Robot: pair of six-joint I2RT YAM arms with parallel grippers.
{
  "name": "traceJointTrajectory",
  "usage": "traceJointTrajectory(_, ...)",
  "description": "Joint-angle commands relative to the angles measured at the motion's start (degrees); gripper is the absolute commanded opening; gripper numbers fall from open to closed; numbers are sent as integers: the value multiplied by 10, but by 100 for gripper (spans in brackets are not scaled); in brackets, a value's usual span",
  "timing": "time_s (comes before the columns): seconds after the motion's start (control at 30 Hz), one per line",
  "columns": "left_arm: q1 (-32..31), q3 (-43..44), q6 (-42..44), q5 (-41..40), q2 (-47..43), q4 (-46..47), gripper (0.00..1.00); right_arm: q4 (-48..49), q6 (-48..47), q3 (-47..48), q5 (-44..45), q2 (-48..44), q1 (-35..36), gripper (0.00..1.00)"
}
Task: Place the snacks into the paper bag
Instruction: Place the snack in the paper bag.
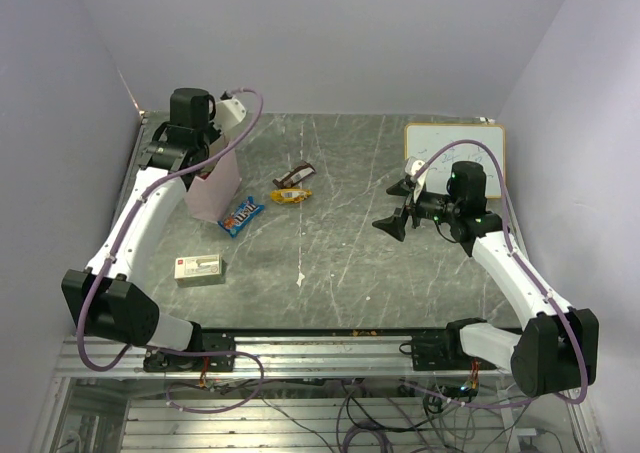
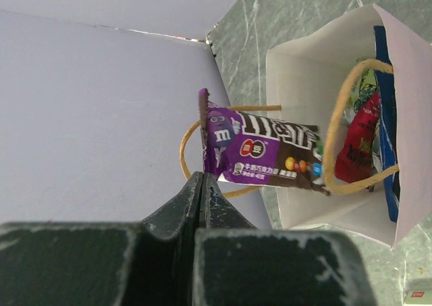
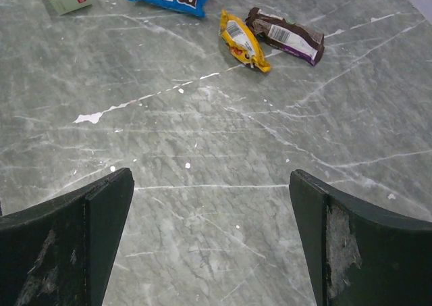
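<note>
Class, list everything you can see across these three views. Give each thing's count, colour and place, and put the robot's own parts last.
paper bag: one, pale pink, standing far left on the table
purple-brown M&M's packet: one, over the bag's mouth
red packet: one, inside the bag
dark blue packet: one, inside the bag
green-silver packet: one, inside the bag, mostly hidden
blue M&M's packet: one, beside the bag
yellow packet: one, mid-table
brown bar: one, next to the yellow packet
beige box: one, near left
whiteboard: one, white, far right
table: one, grey-green marbled
left gripper: shut, pinching the purple-brown packet's end
right gripper: open, empty
</note>
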Motion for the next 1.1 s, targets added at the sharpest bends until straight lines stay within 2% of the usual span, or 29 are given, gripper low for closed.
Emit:
traceJointTrajectory(0.0,4,-1,21,1,5,45,7,7,-6,-5,3,3,-3,100)
traceJointTrajectory(0.2,4,4,36,16,16,54,7,6,-8,-4,5,6,-4,100)
traceJointTrajectory(0.6,4,-79,41,25,-10,78,7,5,-10,-4,7,9,-4,100)
traceJointTrajectory(0.9,4,-34,-17,65,-20,21,23,5,-12,-5,9,8,-4,100)
traceJointTrajectory(1.07,4,-8,-40,61,-36,10,39,5,-12,-5,10,7,-4,100)
